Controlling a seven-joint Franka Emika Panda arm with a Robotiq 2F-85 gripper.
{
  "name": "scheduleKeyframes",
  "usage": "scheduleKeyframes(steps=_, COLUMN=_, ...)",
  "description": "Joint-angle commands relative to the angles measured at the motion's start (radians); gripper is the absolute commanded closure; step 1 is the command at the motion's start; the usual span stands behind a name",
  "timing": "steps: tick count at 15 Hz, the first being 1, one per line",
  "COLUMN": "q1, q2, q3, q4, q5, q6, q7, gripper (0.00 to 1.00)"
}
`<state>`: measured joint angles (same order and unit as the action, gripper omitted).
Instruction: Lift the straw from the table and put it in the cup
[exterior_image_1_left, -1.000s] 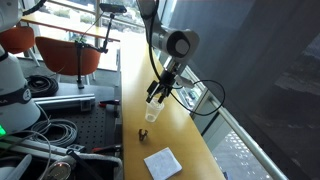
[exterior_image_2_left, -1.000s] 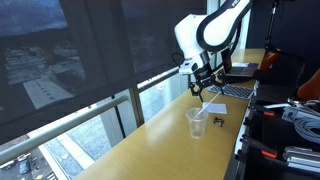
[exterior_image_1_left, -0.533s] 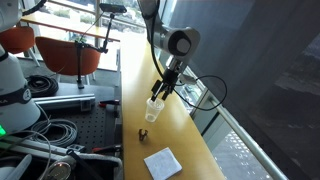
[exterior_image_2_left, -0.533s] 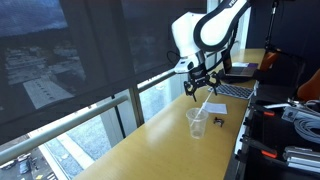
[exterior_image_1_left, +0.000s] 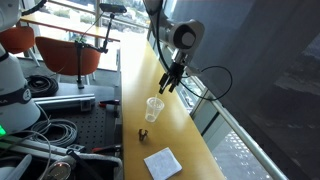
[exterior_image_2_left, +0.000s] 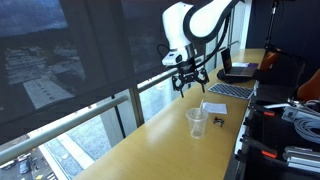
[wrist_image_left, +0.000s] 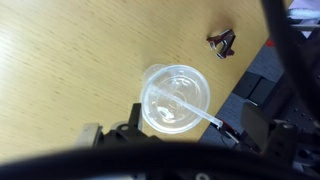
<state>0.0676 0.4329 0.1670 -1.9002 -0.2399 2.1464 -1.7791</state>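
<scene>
Although the task names the table as the straw's place, the wrist view showed the straw (wrist_image_left: 190, 108) already inside the cup (wrist_image_left: 151, 79), with one end on the cup floor and the other leaning on the rim at the lower right of that view. Its long axis therefore ran on a slant across the cup's mouth, not flat along the table (wrist_image_left: 60, 60). The gripper (exterior_image_2_left: 188, 84) hung in the air above the cup, clear of it in both exterior views, with its fingers spread wide and nothing between them. The cup lay below the hand and a little off to one side in an exterior view (exterior_image_1_left: 153, 108), while in the wrist view it sat almost centred. The straw was thin but could be made out in an exterior view, standing up out of the cup. A small dark lump (wrist_image_left: 222, 42) lay on the table near the cup but apart from it, and a white napkin (exterior_image_1_left: 162, 162) lay further along the table. In my judgement the placing was done. Any next move needed only to go up and away, since a descent would meet the raised end of the straw.
</scene>
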Motion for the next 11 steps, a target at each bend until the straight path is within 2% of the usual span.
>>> scheduleKeyframes(steps=1, q1=0.019, q2=0.024, q3=-0.011, q4=0.065, q5=0.020, q6=-0.042, q7=0.069, gripper=0.00)
scheduleKeyframes(steps=2, q1=0.032, q2=0.026, q3=-0.017, q4=0.074, q5=0.021, q6=-0.057, q7=0.138, gripper=0.00)
scheduleKeyframes(steps=3, q1=0.006, q2=0.016, q3=-0.004, q4=0.038, q5=0.010, q6=-0.016, q7=0.061, gripper=0.00)
scheduleKeyframes(steps=6, q1=0.017, q2=0.020, q3=-0.004, q4=0.052, q5=0.009, q6=-0.036, q7=0.124, gripper=0.00)
scheduleKeyframes(steps=11, q1=0.019, q2=0.020, q3=-0.006, q4=0.052, q5=0.008, q6=-0.037, q7=0.134, gripper=0.00)
